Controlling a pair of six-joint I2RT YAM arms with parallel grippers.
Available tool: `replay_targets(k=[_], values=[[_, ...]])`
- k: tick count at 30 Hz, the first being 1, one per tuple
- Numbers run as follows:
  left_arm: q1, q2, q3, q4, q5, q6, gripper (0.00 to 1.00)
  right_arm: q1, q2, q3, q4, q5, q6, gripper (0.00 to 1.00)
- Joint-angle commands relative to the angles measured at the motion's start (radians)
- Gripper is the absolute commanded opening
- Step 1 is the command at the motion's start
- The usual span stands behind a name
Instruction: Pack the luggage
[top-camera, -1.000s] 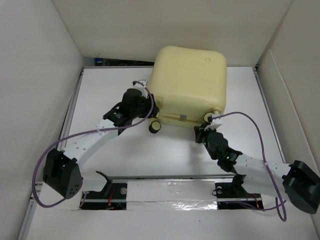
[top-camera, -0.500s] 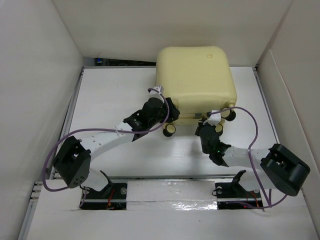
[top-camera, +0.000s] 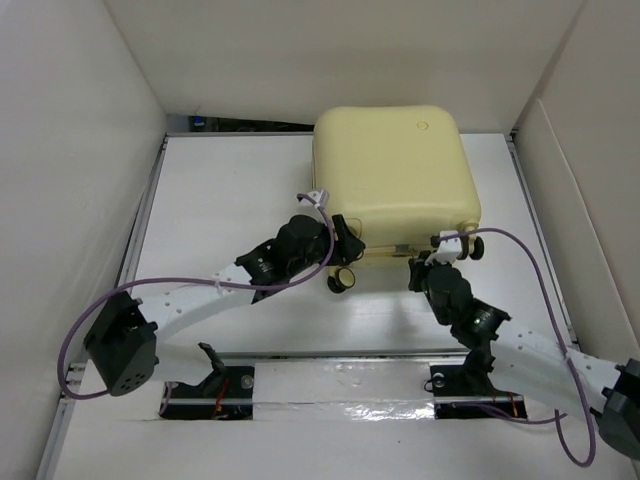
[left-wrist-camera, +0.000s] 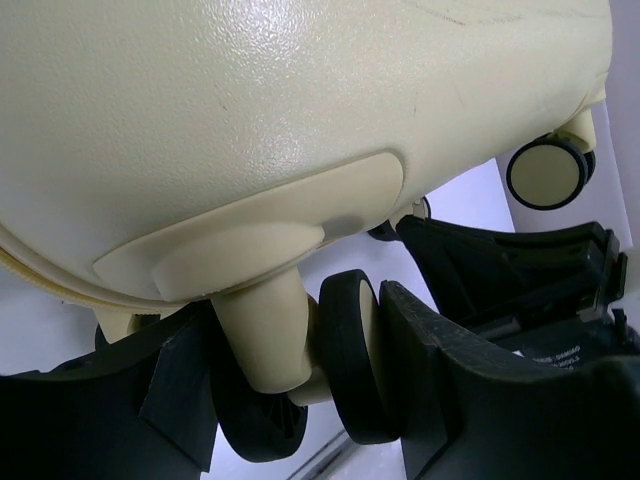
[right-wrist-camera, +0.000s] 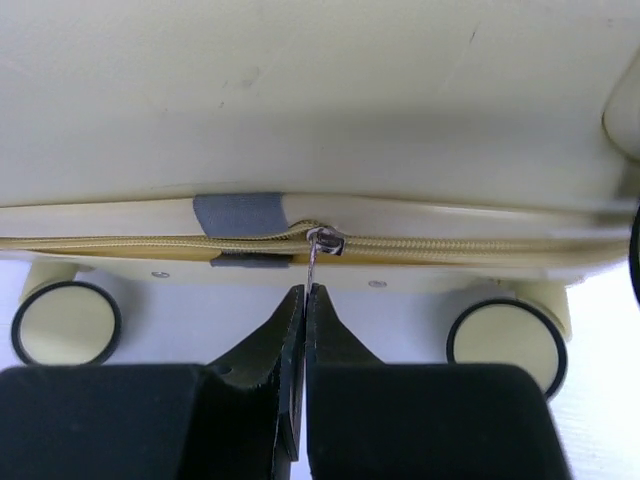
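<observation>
The pale yellow luggage (top-camera: 390, 170) lies closed at the back of the table, with its wheeled end facing the arms. My left gripper (top-camera: 338, 258) is at the luggage's near left corner. In the left wrist view that gripper (left-wrist-camera: 300, 385) is shut on a black-and-cream wheel (left-wrist-camera: 352, 370) and its cream stem. My right gripper (top-camera: 425, 268) sits at the middle of the near edge. In the right wrist view this gripper (right-wrist-camera: 304, 296) is shut on the metal zipper pull (right-wrist-camera: 316, 262), which hangs from the slider on the closed zipper seam (right-wrist-camera: 450, 245).
A grey tape patch (right-wrist-camera: 240, 212) crosses the seam just left of the slider. Two more wheels (right-wrist-camera: 65, 322) (right-wrist-camera: 505, 340) flank the right gripper. White walls enclose the table (top-camera: 230, 190) on three sides. A metal rail (top-camera: 340, 352) runs across near the arm bases.
The luggage has shifted to the right and turned slightly. My left gripper followed it rightward, holding the wheel. My right gripper moved right along the near edge, and its arm swung out.
</observation>
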Motion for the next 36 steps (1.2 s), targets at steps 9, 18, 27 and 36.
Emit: replay_targets(k=[9,18,27,36], values=[[-0.006,-0.151,-0.02,0.348,0.265,0.04,0.0,-0.032,-0.053,0.014,0.159,-0.604,0.064,0.0],[0.003,-0.177,0.201,0.297,0.286,0.071,0.0,0.129,0.133,0.169,0.1,-0.401,0.029,0.0],[0.173,-0.292,0.092,0.299,0.313,0.032,0.0,-0.107,-0.116,0.048,-0.094,-0.416,0.038,0.0],[0.291,-0.397,-0.047,0.243,0.299,0.051,0.0,-0.169,-0.213,0.045,-0.274,-0.365,0.029,0.0]])
